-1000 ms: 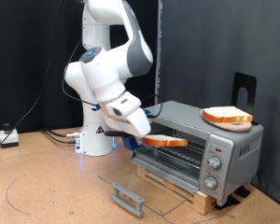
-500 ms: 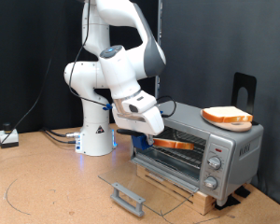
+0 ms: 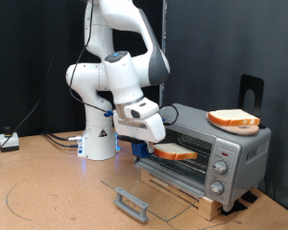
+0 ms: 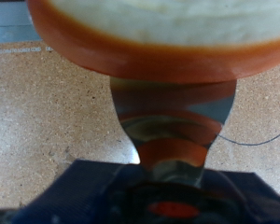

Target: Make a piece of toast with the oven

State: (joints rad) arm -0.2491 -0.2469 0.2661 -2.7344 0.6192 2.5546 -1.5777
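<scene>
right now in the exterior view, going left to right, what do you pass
robot base → gripper → piece of toast held at the oven mouth → slice on the orange dish atop the oven

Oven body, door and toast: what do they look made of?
Oven: brushed silver sheet metal, judging by its dull grey sheen. Its door, folded down, looks like clear glass, since the table shows through, with a grey, possibly metal handle. Toast in the gripper: matte pale face and glossy orange-brown crust, so possibly a plastic replica; the wrist view suggests this too.
</scene>
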